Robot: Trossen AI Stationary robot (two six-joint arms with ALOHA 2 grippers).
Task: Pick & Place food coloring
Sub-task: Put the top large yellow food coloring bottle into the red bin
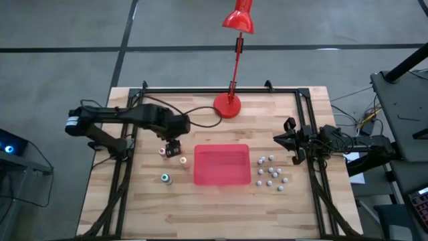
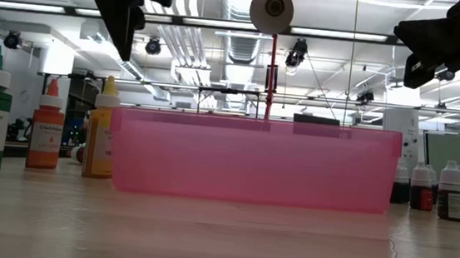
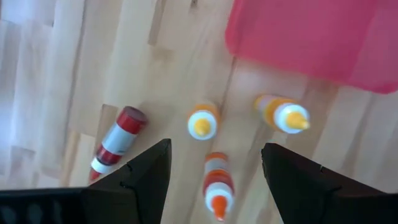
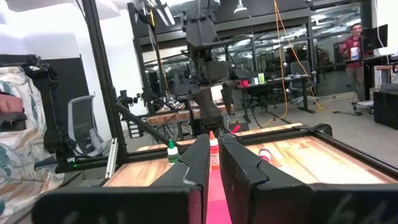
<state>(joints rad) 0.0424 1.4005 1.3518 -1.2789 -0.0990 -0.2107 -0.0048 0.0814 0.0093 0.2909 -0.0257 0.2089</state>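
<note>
Above the wooden surface (image 1: 134,214), the left end effector (image 3: 214,171) hangs open over crowded food coloring bottles (image 3: 202,121). Descending, its fingers (image 3: 146,177) risk toppling neighbours or the fallen red-capped bottle (image 3: 118,140) rolling. The right end effector (image 4: 213,163) waits closed, empty.

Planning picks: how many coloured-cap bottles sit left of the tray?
5: green bottle nearest the front; under the left gripper, red bottle lying flat, yellow bottle, second yellow by the tray, orange bottle. More may be hidden.
</note>
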